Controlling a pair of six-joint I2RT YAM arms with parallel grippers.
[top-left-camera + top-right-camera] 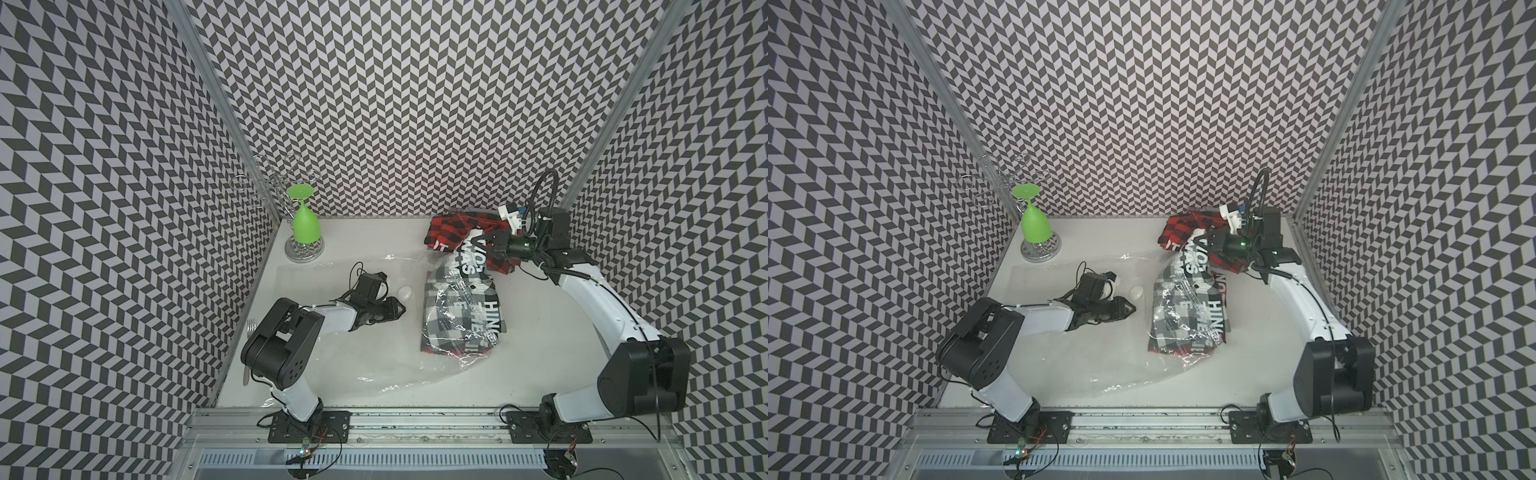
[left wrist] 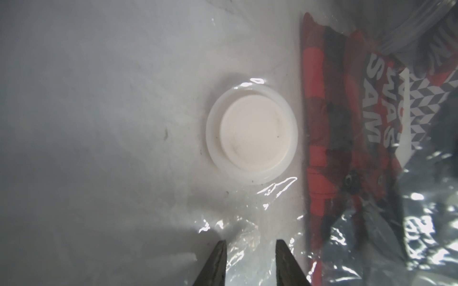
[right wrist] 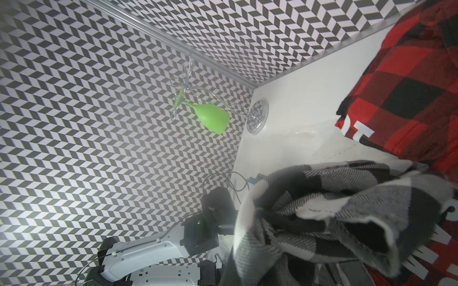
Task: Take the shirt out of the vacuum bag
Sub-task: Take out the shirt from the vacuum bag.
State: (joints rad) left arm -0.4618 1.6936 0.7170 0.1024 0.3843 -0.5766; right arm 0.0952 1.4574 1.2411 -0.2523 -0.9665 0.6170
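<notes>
The vacuum bag (image 1: 374, 353) (image 1: 1100, 357) lies flat and see-through across the tabletop, its white valve disc (image 1: 404, 292) (image 2: 251, 138) facing up. The red-and-black plaid shirt (image 1: 457, 307) (image 1: 1183, 316) (image 2: 319, 123) with white lettering is half inside the bag. Its far end (image 3: 409, 86) is bunched outside at the back right. My right gripper (image 1: 494, 245) (image 1: 1214, 241) is shut on that raised cloth, and the fabric hides its fingers in the right wrist view. My left gripper (image 1: 402, 309) (image 2: 251, 244) sits low beside the valve, jaws apart with crinkled bag film between them.
A green glass (image 1: 305, 224) (image 3: 212, 117) hangs upside down on a wire rack with a round base (image 1: 303, 251) in the back left corner. A fork (image 1: 250, 328) lies at the table's left edge, behind my left arm. Patterned walls close three sides.
</notes>
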